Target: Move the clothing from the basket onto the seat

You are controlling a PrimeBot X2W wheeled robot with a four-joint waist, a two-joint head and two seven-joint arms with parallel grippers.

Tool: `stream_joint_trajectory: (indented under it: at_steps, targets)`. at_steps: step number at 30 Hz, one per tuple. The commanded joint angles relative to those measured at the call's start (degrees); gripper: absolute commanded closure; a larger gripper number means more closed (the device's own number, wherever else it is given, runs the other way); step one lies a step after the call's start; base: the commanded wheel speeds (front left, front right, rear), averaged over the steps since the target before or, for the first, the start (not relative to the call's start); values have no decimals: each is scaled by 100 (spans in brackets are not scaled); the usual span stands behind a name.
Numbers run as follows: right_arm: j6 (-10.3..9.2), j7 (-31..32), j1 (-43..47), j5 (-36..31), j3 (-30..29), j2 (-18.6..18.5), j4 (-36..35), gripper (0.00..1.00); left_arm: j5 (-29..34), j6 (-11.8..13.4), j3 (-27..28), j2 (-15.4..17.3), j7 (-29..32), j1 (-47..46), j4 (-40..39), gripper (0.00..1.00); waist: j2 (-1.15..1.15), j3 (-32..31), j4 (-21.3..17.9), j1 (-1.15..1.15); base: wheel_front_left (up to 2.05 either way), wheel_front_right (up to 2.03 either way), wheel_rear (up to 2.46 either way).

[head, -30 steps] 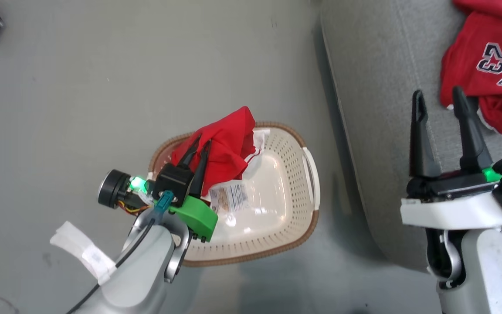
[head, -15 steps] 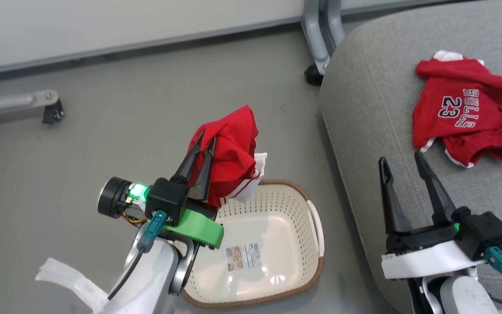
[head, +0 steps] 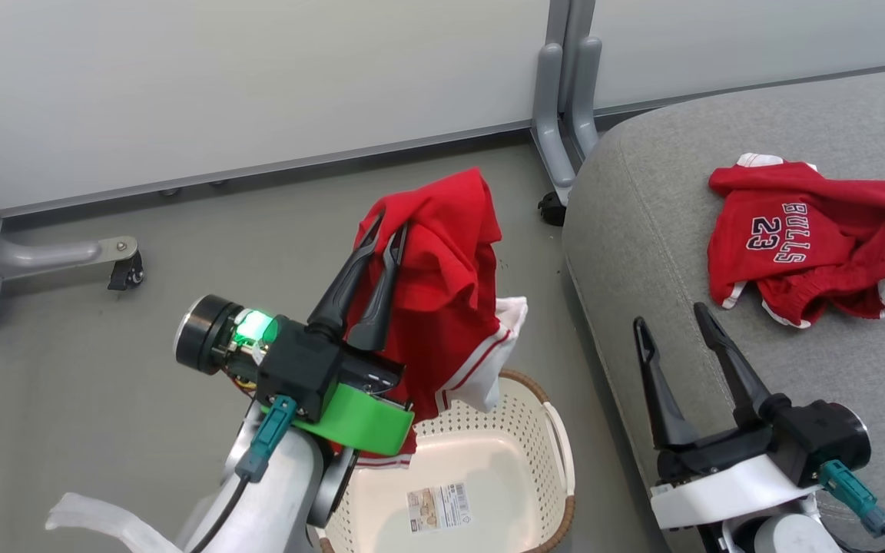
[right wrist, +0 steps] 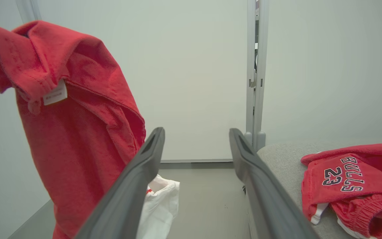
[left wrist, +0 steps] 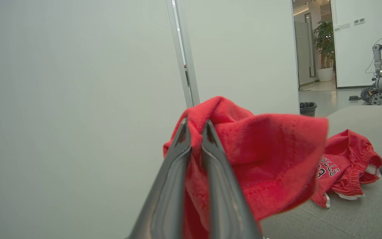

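Head view first, Mo: what has the left tool (head: 389, 226) got?

Its jaws are pinched together on a fold of the red garment (head: 442, 292), Jo. The cloth hangs above the basket (head: 523, 438), with the white-trimmed end dangling just over the far rim.

How will it handle?

Soft, light and limp, I'd judge. It drapes, it will swing, and it folds wherever it lands. A bunched fold or a hem is the place to hold it, because a single layer could slide out of a pinch.

Where does it sit against the tool?

It's caught at the very tips, humps over them and falls down the side of the fingers that faces the seat (head: 642, 230). The left wrist view shows red cloth squeezed between both fingers.

And the right tool (head: 670, 319)?

Jaws wide apart, nothing in them, to the right of the basket over the seat's edge. A printed garment (head: 796, 230) lies on the seat, well to the right of the basket and beyond it.
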Motion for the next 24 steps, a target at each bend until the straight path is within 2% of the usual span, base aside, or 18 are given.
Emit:
stream_joint_trajectory:
  at_steps: [1, 9, 16, 24]
  targets:
    - [-8, -16, -8, -11, 68, -60, 8, 0, 37, -38, 12, -14, -2, 57, -68, 100, 0, 30, 10, 1, 0, 0, 0]
    - [-8, -16, -517, 33, 598, -401, 140, 0, 263, -233, -179, -39, -2, -232, -370, 100, 0, 270, 122, 1, 0, 0, 0]
    - [-8, -16, -1152, 500, 1225, -782, 549, 0, 334, -382, -413, -95, -2, -502, -461, 100, 0, 389, 252, 1, 0, 0, 0]
    - [-8, -15, -1718, 728, 1564, -940, 968, 0, 391, -493, -692, -170, -2, -714, -474, 100, 0, 502, 397, 1, 0, 0, 0]
